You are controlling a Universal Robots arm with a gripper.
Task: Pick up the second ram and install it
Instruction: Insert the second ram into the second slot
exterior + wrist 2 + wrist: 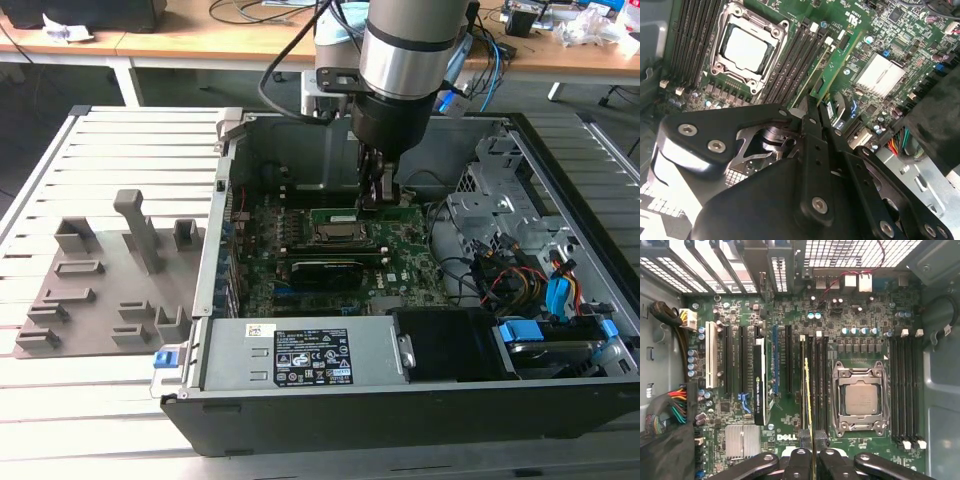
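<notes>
A robot arm reaches down into an open computer case (560,400) that lies on its side on a slatted metal surface (100,420). The gripper (376,195) hangs low over the green motherboard (400,262), just beside the square processor socket (343,233). Its two dark fingers (801,460) are closed tight near the middle of the second ram (832,67), a long, narrow green memory stick. In the first wrist view the stick (809,405) appears edge-on as a thin line, standing upright in line with the black memory slots (819,385) next to the socket (860,399). It is held above the slots and is not yet seated. In the second wrist view the stick runs away from the gripper (816,112) between the slots and a silver heat sink (879,74). On the exterior view's left, right beside the case, a grey plastic holder tray (100,290) rests on the surface.
</notes>
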